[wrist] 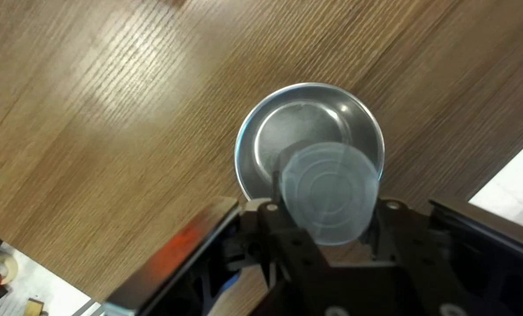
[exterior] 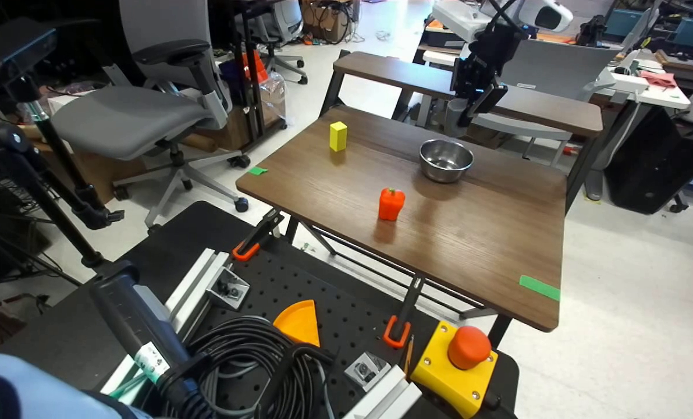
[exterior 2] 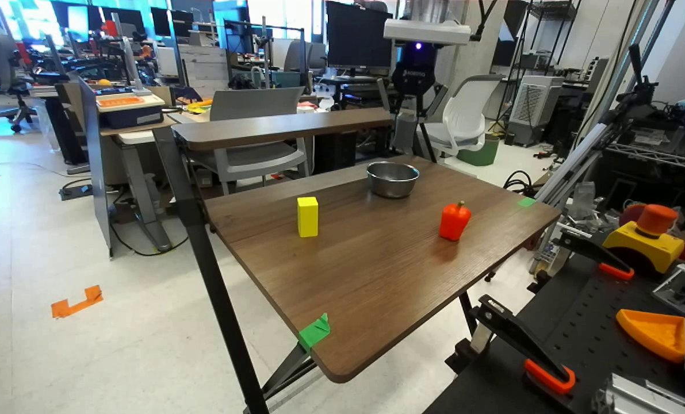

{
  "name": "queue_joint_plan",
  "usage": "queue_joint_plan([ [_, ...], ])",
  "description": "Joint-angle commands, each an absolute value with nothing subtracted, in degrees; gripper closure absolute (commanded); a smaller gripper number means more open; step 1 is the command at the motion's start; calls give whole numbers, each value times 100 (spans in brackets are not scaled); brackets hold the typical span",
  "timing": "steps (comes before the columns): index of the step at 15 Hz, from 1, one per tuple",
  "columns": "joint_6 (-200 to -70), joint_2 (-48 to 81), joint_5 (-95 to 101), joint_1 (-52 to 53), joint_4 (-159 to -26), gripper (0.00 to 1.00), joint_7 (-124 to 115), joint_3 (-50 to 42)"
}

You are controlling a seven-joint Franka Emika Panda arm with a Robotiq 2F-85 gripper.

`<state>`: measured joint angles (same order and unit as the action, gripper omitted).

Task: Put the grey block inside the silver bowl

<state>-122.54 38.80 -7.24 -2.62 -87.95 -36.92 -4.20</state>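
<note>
Gripper [wrist: 327, 205], its jaws parted just enough to clasp the grey block [wrist: 331, 186] at lower centre of the wrist view, should centre it over the silver bowl [wrist: 294, 125], mid-frame, and lower it gently before releasing.

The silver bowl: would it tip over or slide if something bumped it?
The silver bowl would probably slide rather than tip, being wider than tall and sitting level on the table. It is likely stiff, given its metallic sheen, and its smooth-looking, shiny wall may be slippery.
</note>
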Motion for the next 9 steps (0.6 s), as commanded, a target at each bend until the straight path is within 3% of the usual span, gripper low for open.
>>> queue_joint_plan([
  [1,-11845,4629,-950,-294,-7769,90,-3670,-443],
  [9,-11132,5731,-940,-256,-6467,90,-3770,-446],
])
